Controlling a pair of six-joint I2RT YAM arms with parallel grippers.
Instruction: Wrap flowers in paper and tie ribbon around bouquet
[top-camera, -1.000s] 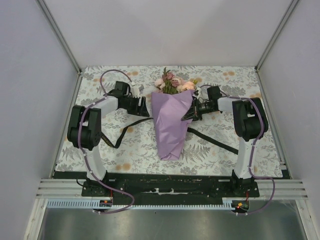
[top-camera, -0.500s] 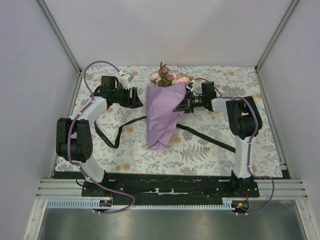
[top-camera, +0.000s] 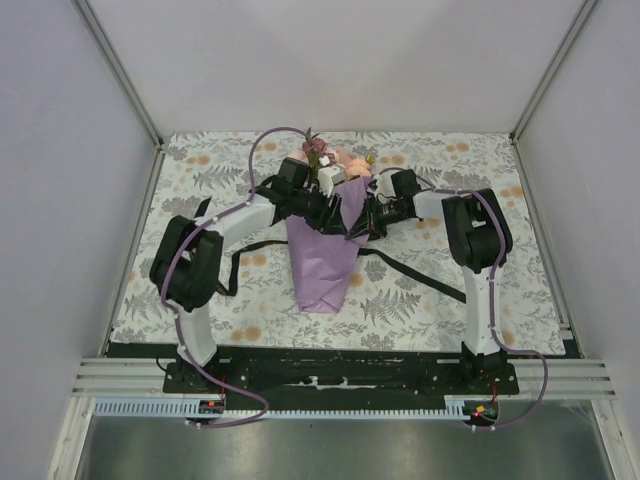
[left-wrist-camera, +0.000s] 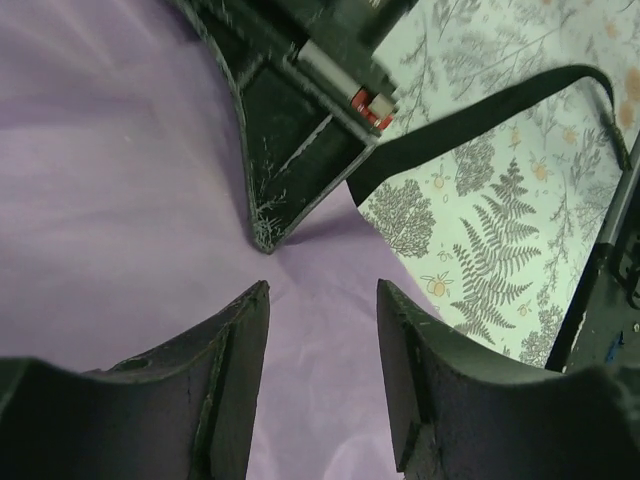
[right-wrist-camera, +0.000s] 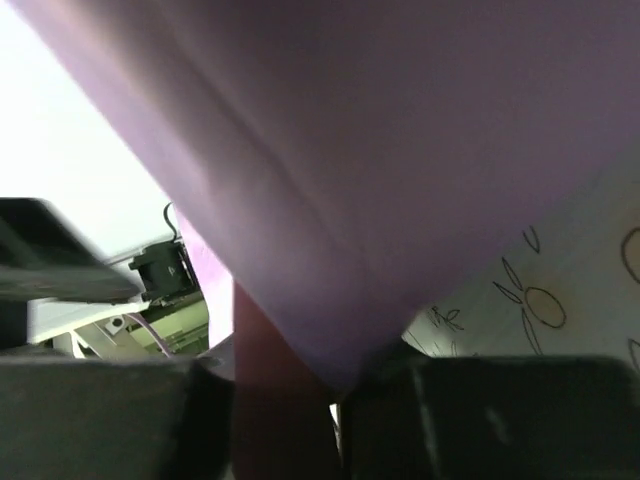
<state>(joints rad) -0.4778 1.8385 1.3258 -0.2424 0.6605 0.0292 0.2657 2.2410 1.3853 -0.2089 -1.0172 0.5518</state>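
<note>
Where the bouquet (top-camera: 322, 262) lies at the centre of the overhead view, tip toward the bottom, the left gripper (left-wrist-camera: 320, 375) hangs over its lilac paper (left-wrist-camera: 120, 180) with jaws apart and nothing between them. Only a few flowers (top-camera: 335, 160) peek out at upper centre, the rest covered. The right gripper (right-wrist-camera: 285, 405) has a paper fold between near-closed jaws at bottom centre; whether it clamps I cannot tell. The ribbon (top-camera: 420, 281) passes under the cone, its middle hidden.
</note>
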